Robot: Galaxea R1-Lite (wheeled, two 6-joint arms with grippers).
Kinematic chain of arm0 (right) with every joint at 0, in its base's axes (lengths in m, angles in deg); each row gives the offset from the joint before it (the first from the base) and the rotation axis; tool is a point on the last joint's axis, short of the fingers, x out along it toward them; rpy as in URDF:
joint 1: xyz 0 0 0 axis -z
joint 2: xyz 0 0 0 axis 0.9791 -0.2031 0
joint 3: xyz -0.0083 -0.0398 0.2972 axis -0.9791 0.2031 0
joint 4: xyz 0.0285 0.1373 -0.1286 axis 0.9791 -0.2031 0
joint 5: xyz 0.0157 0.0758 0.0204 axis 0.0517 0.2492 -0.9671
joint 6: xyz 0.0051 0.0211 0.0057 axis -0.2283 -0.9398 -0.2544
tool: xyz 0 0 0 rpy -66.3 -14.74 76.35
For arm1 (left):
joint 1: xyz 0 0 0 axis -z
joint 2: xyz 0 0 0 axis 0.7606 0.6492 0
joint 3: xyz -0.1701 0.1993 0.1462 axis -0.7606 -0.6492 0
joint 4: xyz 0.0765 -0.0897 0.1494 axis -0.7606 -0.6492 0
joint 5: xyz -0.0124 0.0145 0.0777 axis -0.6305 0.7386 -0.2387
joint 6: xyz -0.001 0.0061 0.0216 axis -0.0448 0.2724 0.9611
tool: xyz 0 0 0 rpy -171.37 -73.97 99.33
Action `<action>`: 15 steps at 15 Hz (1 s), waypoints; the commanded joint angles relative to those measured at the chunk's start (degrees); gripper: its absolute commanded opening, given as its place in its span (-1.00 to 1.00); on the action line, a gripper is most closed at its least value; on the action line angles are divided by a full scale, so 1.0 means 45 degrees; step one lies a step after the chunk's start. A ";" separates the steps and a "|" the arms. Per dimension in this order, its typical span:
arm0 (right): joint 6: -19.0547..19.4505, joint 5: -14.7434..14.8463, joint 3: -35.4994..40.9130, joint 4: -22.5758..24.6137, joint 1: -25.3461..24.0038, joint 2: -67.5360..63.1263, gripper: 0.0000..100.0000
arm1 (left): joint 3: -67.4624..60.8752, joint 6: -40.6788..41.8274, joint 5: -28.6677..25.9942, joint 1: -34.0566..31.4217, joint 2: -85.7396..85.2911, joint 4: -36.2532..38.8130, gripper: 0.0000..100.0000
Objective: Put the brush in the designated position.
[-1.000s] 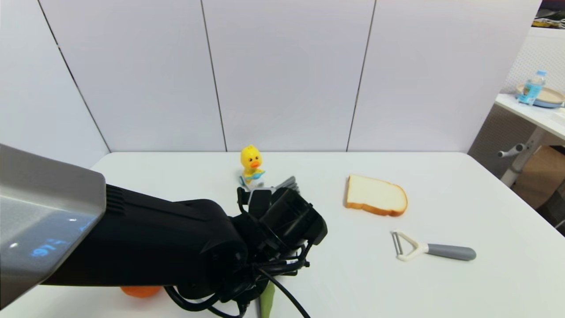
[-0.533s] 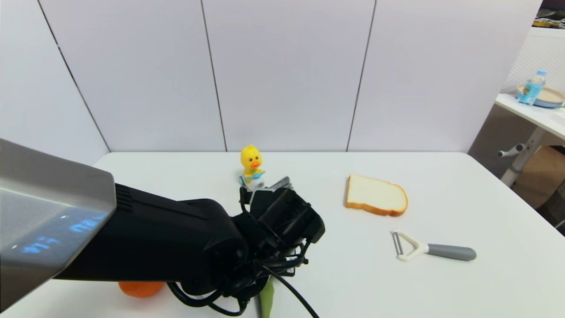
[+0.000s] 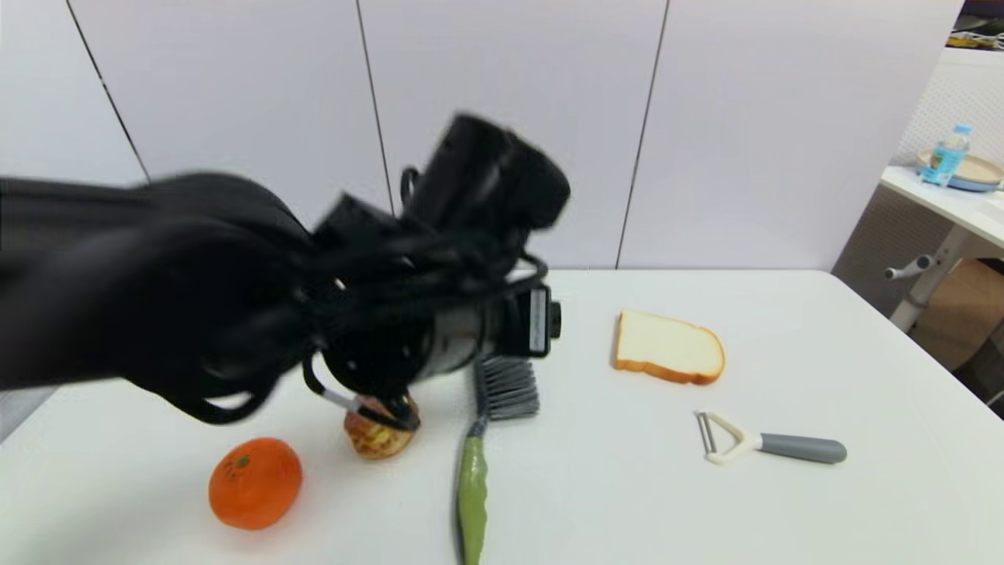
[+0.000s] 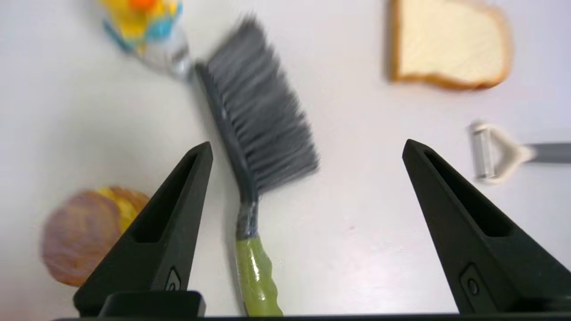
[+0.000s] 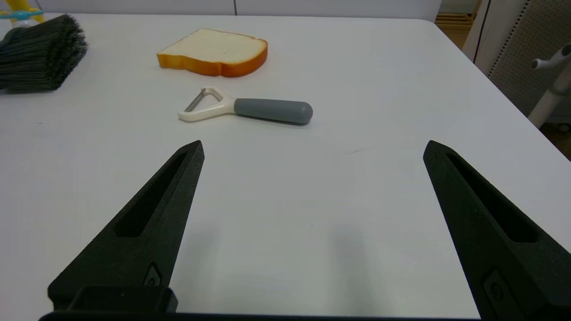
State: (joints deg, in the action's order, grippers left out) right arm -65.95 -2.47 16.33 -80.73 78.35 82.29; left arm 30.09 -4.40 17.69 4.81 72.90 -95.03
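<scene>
The brush (image 3: 473,479) lies flat on the white worktop (image 3: 784,518) at the near edge, its olive-green handle pointing toward the robot and running out of the head view at the bottom, its grey bristles (image 4: 261,120) fanned toward the robot's right at the far end. Nothing grips it. To its left sits an orange (image 3: 255,482), and a little farther in, a reddish-yellow round item (image 3: 380,431) just beside the black neck of the brush.

The left claw (image 4: 308,147) hangs above the brush, clear of the worktop, its two fingers spread wide apart and holding nothing; in the left wrist view the brush neck runs close by one finger (image 4: 160,232). The left arm (image 3: 235,314) crosses the head view, blurred.

To the right of the brush, well apart, a white peeler (image 3: 769,444) with a grey handle lies flat. The right claw (image 5: 312,147) sits low over the bare worktop near the peeler (image 5: 247,108), fingers wide apart, empty.

Farther back a slice of bread (image 3: 667,347) lies flat beyond the peeler. In the left wrist view, a yellow duck toy (image 4: 145,24) stands just past the tip of the brush head.
</scene>
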 commanded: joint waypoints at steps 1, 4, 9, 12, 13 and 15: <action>0.0008 0.0016 0.0020 0.0002 0.0003 -0.0016 1.00 | 0.5709 1.2051 -0.0093 -0.3946 -0.2426 -0.3601 1.00; 0.0008 -0.0004 0.0020 0.0002 0.0003 -0.0016 1.00 | 0.3541 1.4317 -0.8081 -0.9025 -0.4047 -0.2761 1.00; 0.0008 -0.0004 0.0020 0.0002 0.0003 -0.0016 1.00 | -0.6655 1.2461 -1.3179 -1.3692 -0.9516 -0.0769 1.00; 0.0008 -0.0004 0.0020 0.0002 0.0003 -0.0016 1.00 | -1.0405 0.9453 -1.2046 -1.4259 -1.3031 0.0910 1.00; 0.0008 -0.0004 0.0020 0.0002 0.0003 -0.0016 1.00 | -1.1557 0.8750 -1.1577 -1.4259 -1.4223 0.1731 1.00; 0.0008 -0.0004 0.0020 0.0002 0.0003 -0.0016 1.00 | -1.3393 0.8067 -0.9194 -1.3946 -1.6469 0.1985 1.00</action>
State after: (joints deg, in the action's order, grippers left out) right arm -65.94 -2.39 16.33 -80.73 78.35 82.29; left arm -11.74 42.71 -34.84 -55.27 22.32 -93.95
